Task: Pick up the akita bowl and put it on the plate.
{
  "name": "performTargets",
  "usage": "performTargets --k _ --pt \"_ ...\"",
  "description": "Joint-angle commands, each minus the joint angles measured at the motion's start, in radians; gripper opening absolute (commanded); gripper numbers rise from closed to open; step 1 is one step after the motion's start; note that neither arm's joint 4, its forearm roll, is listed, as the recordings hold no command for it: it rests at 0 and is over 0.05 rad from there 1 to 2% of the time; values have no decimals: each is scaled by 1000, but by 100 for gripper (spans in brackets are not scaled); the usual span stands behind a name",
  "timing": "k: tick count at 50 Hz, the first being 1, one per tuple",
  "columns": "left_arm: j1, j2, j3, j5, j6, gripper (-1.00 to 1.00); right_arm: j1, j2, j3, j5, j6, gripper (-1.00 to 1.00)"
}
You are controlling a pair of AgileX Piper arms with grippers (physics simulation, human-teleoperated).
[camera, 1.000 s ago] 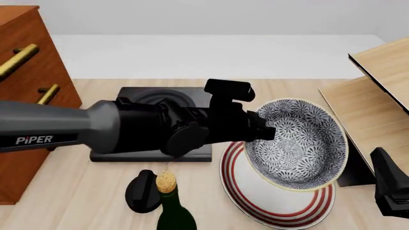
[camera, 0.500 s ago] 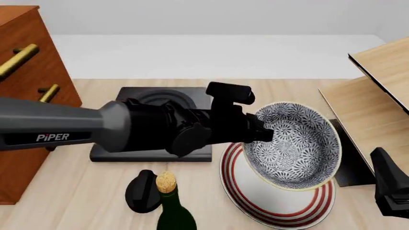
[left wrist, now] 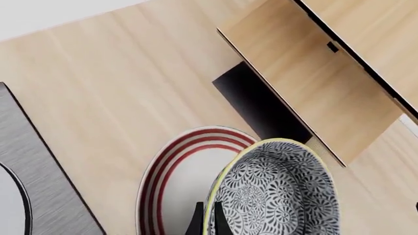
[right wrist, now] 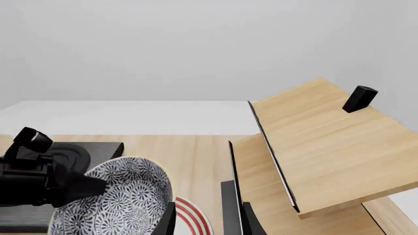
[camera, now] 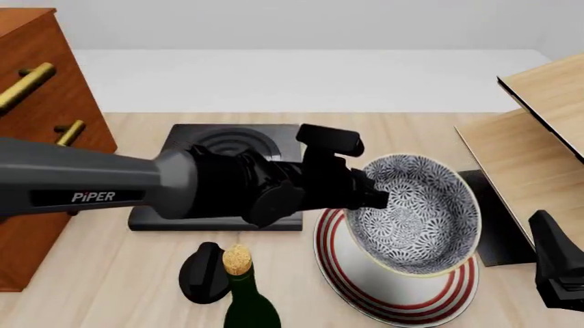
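Front view shows one akita bowl (camera: pixel 415 217) held tilted above one plate (camera: pixel 365 287), its patterned inside turned up toward the camera. The left gripper (camera: pixel 376 193) pinches the bowl's near-left rim, one finger inside the rim and one outside, so the fingers stand narrow with only the bowl's wall between them. The left wrist view confirms it: two dark fingertips (left wrist: pixel 196 224) straddle the yellowish rim of the bowl, with the red-ringed plate beneath and beside it. Whether the bowl's base touches the plate cannot be told.

One right gripper (right wrist: pixel 207 215) sits low at the right edge of the table (camera: pixel 137 273); its two fingers stand apart with nothing between them.

Elsewhere there is one black slab (camera: pixel 219 147) behind the left arm, one corked green bottle (camera: pixel 245 301), one black knob-like object (camera: pixel 202 273) beside it, one wooden drawer cabinet (camera: pixel 37 123) with two brass handles, and one light wooden shelf unit (camera: pixel 534 137).
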Motion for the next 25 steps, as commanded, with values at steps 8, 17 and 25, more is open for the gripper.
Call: performTargets --k 8,17,25 --pt "7 27 -17 1 21 -100 0 0 0 0 0 100" --pt "5 33 -15 1 20 -100 0 0 0 0 0 100" --pt "9 43 -16 4 28 -100 0 0 0 0 0 100"
